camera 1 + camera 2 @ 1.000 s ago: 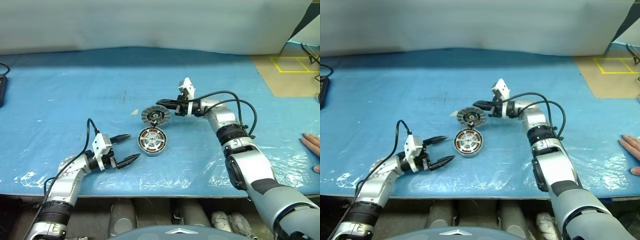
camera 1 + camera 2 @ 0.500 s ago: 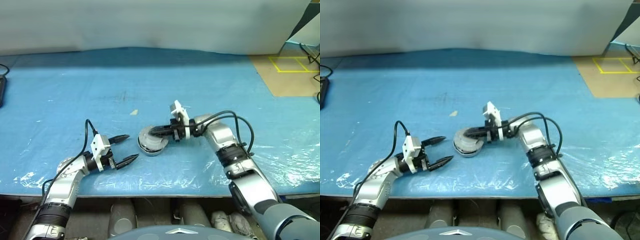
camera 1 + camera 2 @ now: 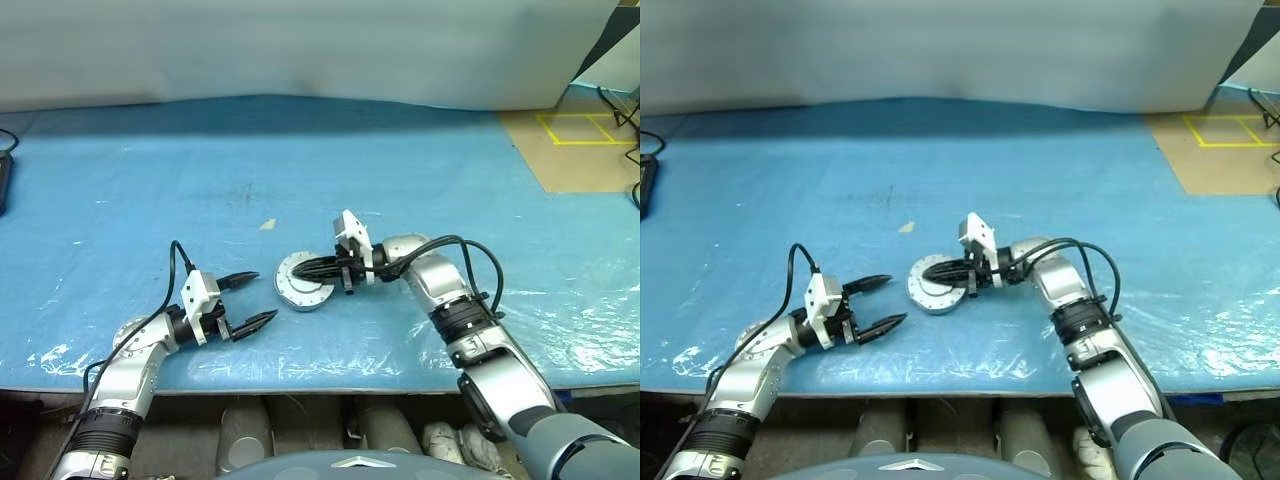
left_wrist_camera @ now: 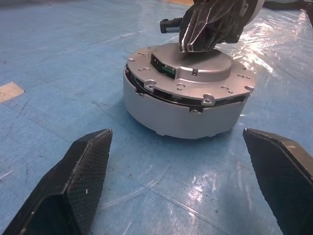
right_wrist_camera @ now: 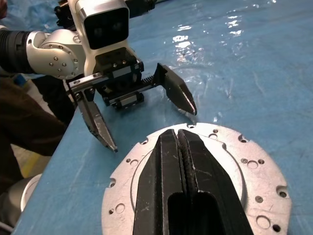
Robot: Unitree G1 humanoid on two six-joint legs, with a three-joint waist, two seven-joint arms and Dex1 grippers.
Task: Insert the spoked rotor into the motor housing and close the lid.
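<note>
The lid (image 3: 297, 279) lies flat on the motor housing (image 4: 181, 115), plain grey face up, and covers the windings. A thin dark seam shows between the lid (image 4: 195, 81) and the housing wall. My right gripper (image 3: 304, 270) is shut, and its fingertips (image 5: 177, 139) rest on the lid's raised centre with nothing between them. My left gripper (image 3: 263, 296) is open, level with the housing on its left and apart from it. The spoked rotor is hidden.
The blue table cover (image 3: 150, 180) is wrinkled and shiny along the front edge. A small white scrap (image 3: 268, 224) lies behind the housing. A black object (image 3: 4, 180) sits at the far left edge. Tan floor with yellow tape (image 3: 580, 140) is at the back right.
My right gripper carried the lid from behind the housing toward me and down onto it. The lid was tilted half a second ago and now lies flat. The left arm has not moved.
</note>
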